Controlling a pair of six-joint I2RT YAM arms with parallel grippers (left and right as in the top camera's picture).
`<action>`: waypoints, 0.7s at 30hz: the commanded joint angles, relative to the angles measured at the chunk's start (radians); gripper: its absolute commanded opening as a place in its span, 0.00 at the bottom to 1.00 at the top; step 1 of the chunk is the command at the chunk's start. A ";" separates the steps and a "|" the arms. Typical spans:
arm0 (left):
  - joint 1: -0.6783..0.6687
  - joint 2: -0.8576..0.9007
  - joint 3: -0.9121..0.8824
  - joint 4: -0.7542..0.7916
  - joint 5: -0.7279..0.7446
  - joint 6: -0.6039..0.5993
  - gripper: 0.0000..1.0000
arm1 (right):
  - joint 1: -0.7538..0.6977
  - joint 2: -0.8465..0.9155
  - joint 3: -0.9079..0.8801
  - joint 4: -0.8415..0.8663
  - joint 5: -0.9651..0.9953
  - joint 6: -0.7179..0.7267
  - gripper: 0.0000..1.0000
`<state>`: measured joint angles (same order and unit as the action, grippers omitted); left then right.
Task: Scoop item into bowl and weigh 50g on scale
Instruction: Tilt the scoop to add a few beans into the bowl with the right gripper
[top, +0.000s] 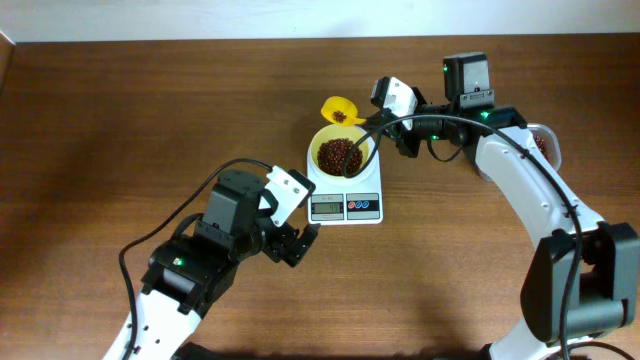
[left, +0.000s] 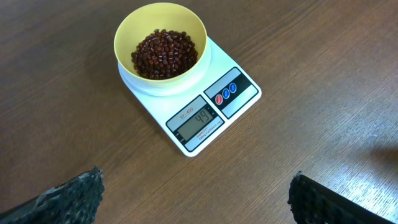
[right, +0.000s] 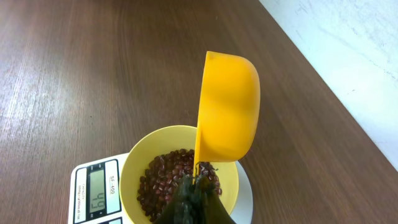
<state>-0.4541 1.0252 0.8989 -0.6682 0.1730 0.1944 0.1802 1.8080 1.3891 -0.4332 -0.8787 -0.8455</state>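
The pale yellow bowl (top: 322, 140) stands on the white scale (top: 345, 207) and holds a heap of red-brown beans (top: 340, 155). My right gripper (top: 372, 125) is shut on the handle of a yellow scoop (top: 340, 110), which is tipped on its side over the bowl's far rim with a few beans in it. In the right wrist view the scoop (right: 227, 106) hangs above the bowl (right: 140, 162) and beans (right: 165, 180), with my fingers (right: 196, 202) below it. My left gripper (top: 300, 240) is open and empty, near the scale's front. The left wrist view shows the bowl (left: 134, 31), beans (left: 163, 53) and scale (left: 211, 115), whose display reads 49.
A clear container with beans (top: 545, 145) sits at the right, mostly hidden behind my right arm. Bare wooden table lies between my left fingers (left: 196, 186). The table's far edge shows in the right wrist view (right: 323, 68).
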 joint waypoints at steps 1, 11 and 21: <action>-0.004 0.001 -0.008 0.001 0.014 0.017 0.99 | 0.001 0.005 0.002 0.003 0.002 -0.015 0.04; -0.004 0.001 -0.008 0.002 0.014 0.016 0.99 | 0.001 0.005 0.002 0.003 0.027 -0.015 0.04; -0.004 0.001 -0.008 0.002 0.014 0.016 0.99 | 0.001 0.005 0.002 0.003 0.027 -0.015 0.04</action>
<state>-0.4541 1.0252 0.8989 -0.6682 0.1730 0.1944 0.1802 1.8080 1.3891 -0.4332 -0.8528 -0.8497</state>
